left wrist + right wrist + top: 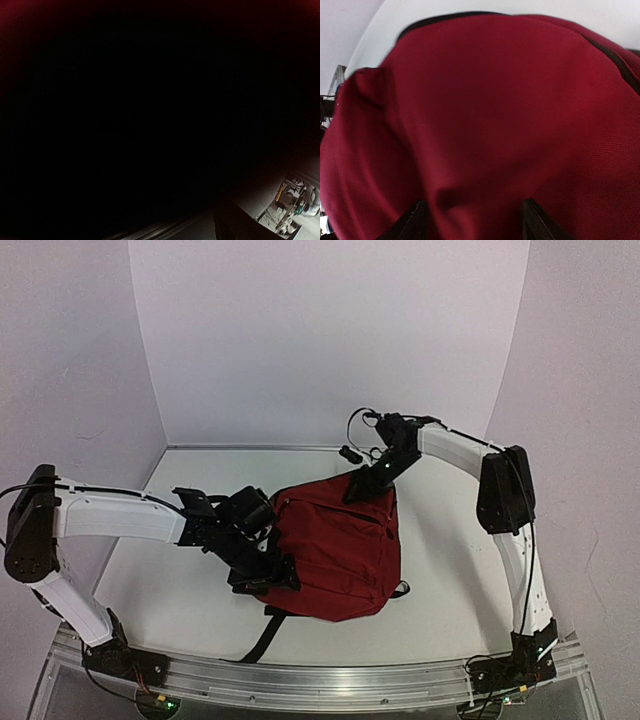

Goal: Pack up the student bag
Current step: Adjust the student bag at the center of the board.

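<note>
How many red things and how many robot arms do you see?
red bag: 1
robot arms: 2 (left arm, right arm)
Total: 3

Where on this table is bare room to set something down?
Bare table right of the student bag, up to the right arm; also near-left, between the left arm and front rail. Crowded where both arms meet the bag's left and far edges.
</note>
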Robot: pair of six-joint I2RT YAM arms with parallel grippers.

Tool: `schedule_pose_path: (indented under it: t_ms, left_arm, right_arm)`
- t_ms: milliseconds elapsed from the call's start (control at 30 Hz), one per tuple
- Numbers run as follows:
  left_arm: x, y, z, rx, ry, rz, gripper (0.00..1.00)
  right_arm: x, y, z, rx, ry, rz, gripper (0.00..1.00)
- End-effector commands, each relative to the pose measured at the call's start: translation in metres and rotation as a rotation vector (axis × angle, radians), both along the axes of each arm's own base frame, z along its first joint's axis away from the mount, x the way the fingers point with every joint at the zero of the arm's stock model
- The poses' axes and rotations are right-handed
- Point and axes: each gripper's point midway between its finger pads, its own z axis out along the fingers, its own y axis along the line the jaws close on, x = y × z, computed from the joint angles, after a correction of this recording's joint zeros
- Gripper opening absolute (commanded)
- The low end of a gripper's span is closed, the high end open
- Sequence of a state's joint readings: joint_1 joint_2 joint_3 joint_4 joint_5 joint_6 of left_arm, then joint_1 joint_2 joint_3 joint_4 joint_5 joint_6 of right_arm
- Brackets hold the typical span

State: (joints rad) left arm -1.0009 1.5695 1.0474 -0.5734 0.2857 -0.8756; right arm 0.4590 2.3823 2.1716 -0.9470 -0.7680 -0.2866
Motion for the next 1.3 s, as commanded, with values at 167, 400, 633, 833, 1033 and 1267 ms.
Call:
schedule_pose_path:
  t_ms: [167,400,633,833,1033,1267]
  left_arm:
    - [0.098,0.046,-0.035,0.057,-0.029,0.326,0.82]
    - [0.259,0.071,-0.024,0.01,-0.126,0.408,0.81]
    - [0.344,0.063,0.045,-0.022,-0.27,0.338,0.83]
    - [0.265,0.045,0.092,-0.079,-0.348,0.177,0.85]
    - [0.156,0.023,0.071,0.005,-0.23,0.026,0.83]
    - [0.085,0.045,0.028,0.004,-0.03,0.147,0.79]
  right_arm:
    - [-0.013,-0.091,-0.078,-0.217,0.055,-0.034,0.63]
    - [-0.164,-0.071,-0.068,-0.148,0.279,0.139,0.74]
    - [-0.163,-0.037,0.031,0.037,0.079,0.221,0.81]
    - [-0.075,-0.085,0.044,0.028,0.049,0.017,0.82]
    - [-0.034,-0.108,0.006,-0.054,0.08,-0.072,0.83]
    - [-0.029,-0.103,-0.034,-0.052,0.19,-0.097,0.74]
